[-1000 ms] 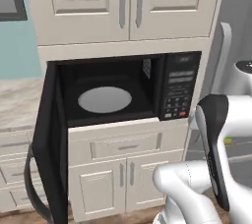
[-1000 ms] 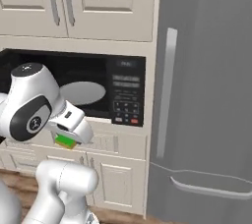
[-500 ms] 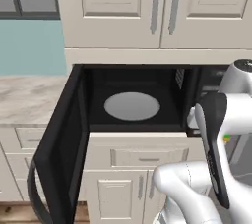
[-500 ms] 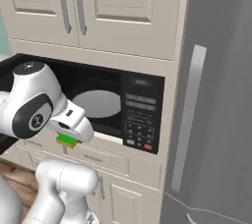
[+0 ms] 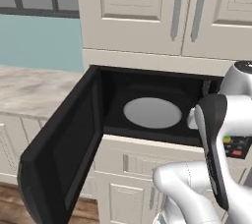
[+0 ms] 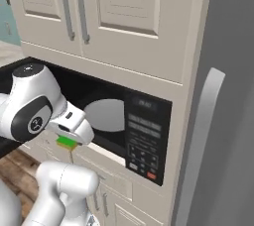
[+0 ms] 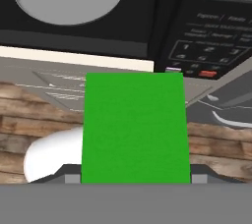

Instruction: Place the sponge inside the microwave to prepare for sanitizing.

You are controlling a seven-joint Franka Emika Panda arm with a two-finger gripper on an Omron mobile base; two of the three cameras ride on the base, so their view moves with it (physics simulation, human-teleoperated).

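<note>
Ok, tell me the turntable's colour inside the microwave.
Plain pale grey-white turntable, clearest in the left base view.

The sponge [image 7: 134,128] has a bright green, matt, faintly grainy top, like a scouring pad. The microwave [image 5: 147,115] is matt black inside, its door [image 5: 64,144] smooth dark glass with a dull sheen, and its turntable [image 5: 152,112] a flat, unglossed pale grey-white. The cabinet doors [image 5: 147,7] look like smooth cream-painted wood. The countertop [image 5: 34,88] is marbled stone, the floor [image 7: 29,115] rough-grained brown planks, and the fridge [image 6: 223,96] smooth grey metal.
</note>
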